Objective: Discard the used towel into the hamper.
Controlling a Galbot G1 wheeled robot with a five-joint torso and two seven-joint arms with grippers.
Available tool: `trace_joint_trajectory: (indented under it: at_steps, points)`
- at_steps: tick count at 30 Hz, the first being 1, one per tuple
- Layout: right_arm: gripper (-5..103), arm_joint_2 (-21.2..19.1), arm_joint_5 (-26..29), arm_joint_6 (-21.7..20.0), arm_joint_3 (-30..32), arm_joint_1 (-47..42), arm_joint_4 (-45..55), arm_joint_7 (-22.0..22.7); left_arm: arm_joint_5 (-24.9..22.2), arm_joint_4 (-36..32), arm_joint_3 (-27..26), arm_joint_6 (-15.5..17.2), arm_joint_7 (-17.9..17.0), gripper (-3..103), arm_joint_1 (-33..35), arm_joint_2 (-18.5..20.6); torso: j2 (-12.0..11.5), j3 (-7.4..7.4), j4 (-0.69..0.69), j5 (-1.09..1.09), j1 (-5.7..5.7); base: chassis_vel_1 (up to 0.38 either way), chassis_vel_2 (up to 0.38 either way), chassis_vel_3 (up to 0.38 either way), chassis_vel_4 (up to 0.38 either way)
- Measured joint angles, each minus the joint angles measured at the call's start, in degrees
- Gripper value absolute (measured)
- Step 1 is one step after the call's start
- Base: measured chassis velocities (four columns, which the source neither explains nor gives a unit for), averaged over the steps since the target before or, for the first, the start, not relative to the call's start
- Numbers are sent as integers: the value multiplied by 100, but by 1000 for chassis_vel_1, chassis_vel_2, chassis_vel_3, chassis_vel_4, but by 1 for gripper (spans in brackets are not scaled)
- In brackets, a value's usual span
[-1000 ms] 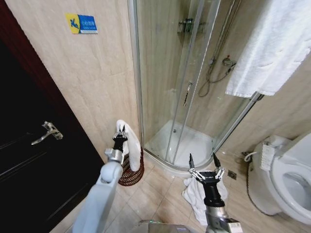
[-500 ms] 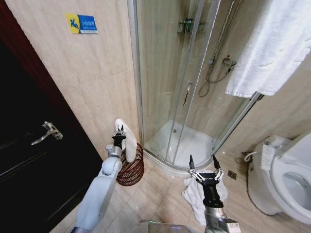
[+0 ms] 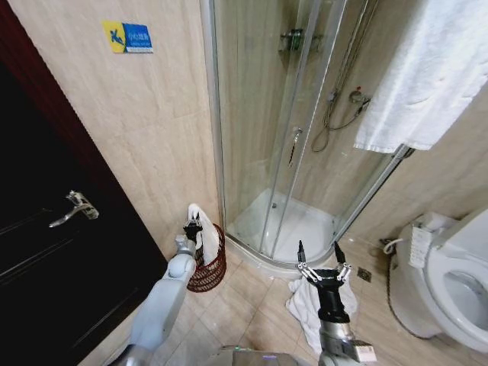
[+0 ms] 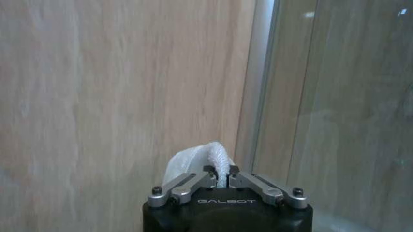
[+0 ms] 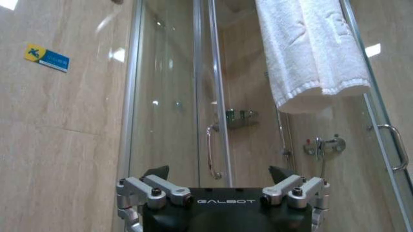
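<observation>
Bathroom floor scene, seen from my head camera: my left gripper (image 3: pixel 194 226) pinches a white used towel (image 3: pixel 204 229) and holds it just over the hamper (image 3: pixel 210 267), a dark red-brown wire basket standing on the tiles against the beige wall, beside the glass shower enclosure (image 3: pixel 290 137). Compared with a second ago, my left arm has dropped lower, so the towel's hanging end now sits down inside the basket rim rather than above it. In my left wrist view the fingers are pressed together on the bunched white cloth (image 4: pixel 197 162). I judge the towel is nearly delivered; only letting go remains. My right gripper (image 3: pixel 317 259) waits with fingers spread wide above a second white towel (image 3: pixel 305 309) crumpled on the floor, near the toilet (image 3: pixel 450 282).
</observation>
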Motion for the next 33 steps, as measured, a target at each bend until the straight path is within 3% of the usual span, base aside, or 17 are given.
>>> trace_joint_trajectory:
  at_steps: [9, 13, 18, 23, 33]
  points:
    - [100, -11, 112, 30, 9, 55, -22, -260, 443, 1033, 307, -351, 14, 5, -352, -54, 0, 0, 0, 1, 0, 0, 0, 0, 0]
    - [100, -5, 244, 250, 50, 108, -23, -521, 704, 1558, 318, -483, -134, 5, -563, -157, 0, 0, 0, 1, 0, 0, 0, 0, 0]
    - [100, 48, 390, 392, 89, 225, 19, -614, 1261, 2378, 211, -851, -231, 5, -888, -398, 0, 0, 1, 1, 0, 0, 0, 0, 0]
    - [100, 43, 545, 594, 126, 160, 6, -1342, 1765, 3206, 70, -1307, -235, 5, -1223, -608, 0, 0, 0, 1, 0, 0, 0, 0, 0]
    - [100, 58, 701, 660, 106, 120, -97, -1687, 2337, 4022, -152, -1644, -132, 5, -1439, -766, 0, 0, 0, 0, 0, 0, 0, 0, 0]
